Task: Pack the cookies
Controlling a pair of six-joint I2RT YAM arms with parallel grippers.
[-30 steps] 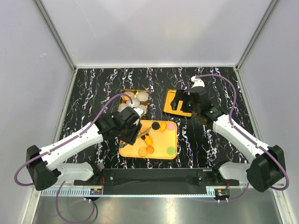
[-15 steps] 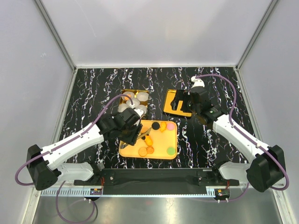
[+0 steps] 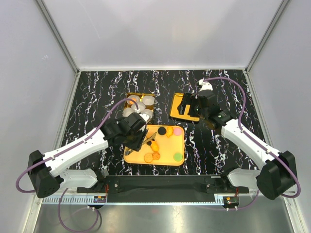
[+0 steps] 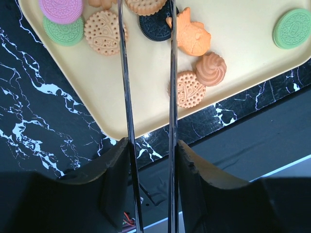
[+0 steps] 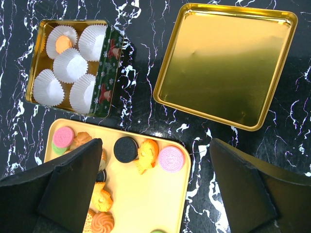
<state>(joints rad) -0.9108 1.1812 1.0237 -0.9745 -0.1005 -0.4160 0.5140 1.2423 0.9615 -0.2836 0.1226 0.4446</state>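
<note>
Entry: cookies (image 4: 104, 33), assorted flat rounds and a few moulded shapes in golden, orange, pink, green and black, are lying loose on the yellow tray (image 3: 167, 161) at the middle of the marbled table (image 3: 97, 92). One orange cookie (image 5: 62, 43) is sitting in one of the five paper cups (image 5: 70, 64) of the tin (image 5: 106, 68), which is lying just beyond the tray's far left corner. The other four cups are showing empty. The left gripper (image 3: 149, 138) is hanging over the tray's left half. Its two long thin fingers (image 4: 171, 111) are running parallel with a gap between them. Their tips are passing off the top edge of the wrist view, so whether they are pinching anything cannot be told. A golden cookie (image 4: 146, 5) is lying flat straight ahead between them and nearly filling the gap. A black cookie (image 4: 154, 26) is lying just beside it, under the right-hand finger. Being round, the golden cookie is offering no long axis, so a pinch would probably be falling across its rim. The right gripper (image 3: 193, 106) is hovering over the gold lid (image 5: 226, 63) with fingers spread wide around nothing, leaving the left arm the nearer one.
</note>
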